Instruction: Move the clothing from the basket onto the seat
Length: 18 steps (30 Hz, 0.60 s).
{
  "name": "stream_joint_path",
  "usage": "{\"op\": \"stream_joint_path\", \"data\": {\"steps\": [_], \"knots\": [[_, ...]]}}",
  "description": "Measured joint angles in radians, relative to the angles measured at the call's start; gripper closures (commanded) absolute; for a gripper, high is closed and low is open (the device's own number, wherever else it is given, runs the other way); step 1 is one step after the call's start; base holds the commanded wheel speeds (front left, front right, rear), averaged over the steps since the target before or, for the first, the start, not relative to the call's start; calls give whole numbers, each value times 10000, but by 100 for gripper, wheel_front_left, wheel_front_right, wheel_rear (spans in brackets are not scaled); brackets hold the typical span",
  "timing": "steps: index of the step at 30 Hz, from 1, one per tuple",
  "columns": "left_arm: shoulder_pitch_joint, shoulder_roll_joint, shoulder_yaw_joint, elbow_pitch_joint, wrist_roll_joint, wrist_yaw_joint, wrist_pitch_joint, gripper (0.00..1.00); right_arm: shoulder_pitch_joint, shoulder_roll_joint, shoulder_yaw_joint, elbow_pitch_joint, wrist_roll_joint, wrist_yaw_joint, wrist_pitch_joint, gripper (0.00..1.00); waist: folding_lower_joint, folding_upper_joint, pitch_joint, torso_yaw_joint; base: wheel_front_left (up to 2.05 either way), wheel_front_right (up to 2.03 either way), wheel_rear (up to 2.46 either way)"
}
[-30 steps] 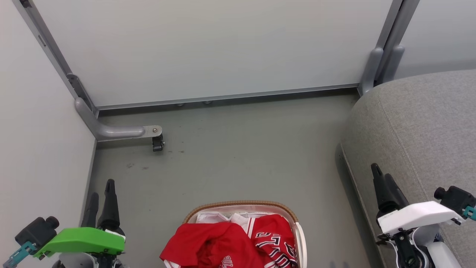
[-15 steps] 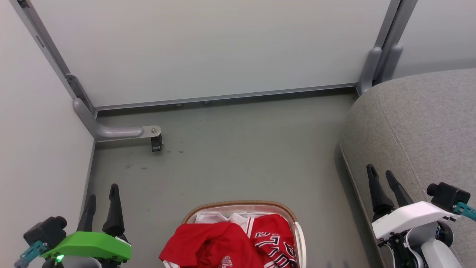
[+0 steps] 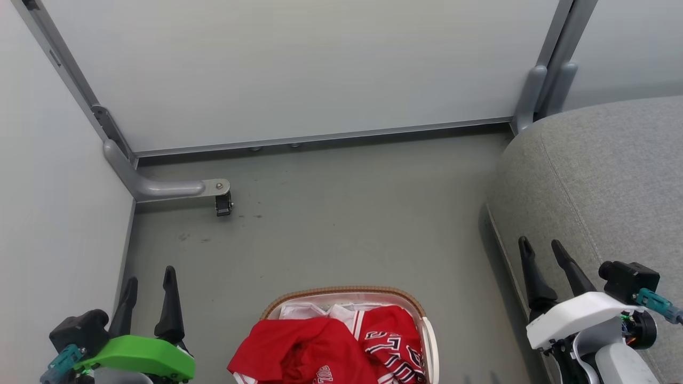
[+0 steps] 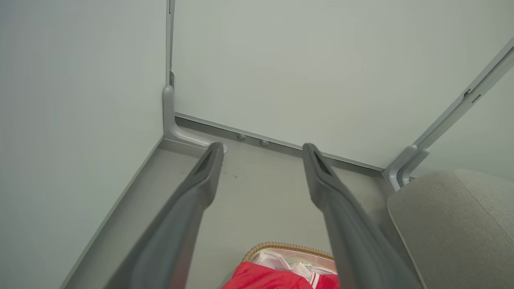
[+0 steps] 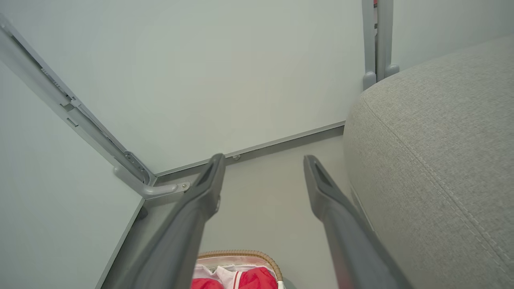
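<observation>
Both spread jaws flank the untouched clothing [image 3: 304,349].

A staged test booth rather than a home: pale partition panels [image 3: 299,69] on a wheeled metal frame [image 3: 160,188] stand beside the sofa [image 3: 603,176], enclosing bare floor [image 3: 347,213]

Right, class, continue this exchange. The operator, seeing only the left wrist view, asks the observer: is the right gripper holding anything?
Observer: No; the head view shows the right gripper open and empty, beside the large light-grey fabric seat.
Operator: What fills the small white plastic basket with the tan woven rim?
Observer: Red jerseys with white trim and block lettering, one spilling over its left side.
Operator: Where is my left gripper?
Observer: Open, left of the basket and apart from it.
</observation>
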Motion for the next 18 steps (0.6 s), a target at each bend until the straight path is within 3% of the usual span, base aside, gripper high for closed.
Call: {"op": "stream_joint_path", "data": {"steps": [18], "knots": [[151,-48,-54,-144,1542,0,-430,0,0,40,-6,171,-1835,0,-433,0,0,0,34,-75,0,0,0]]}}
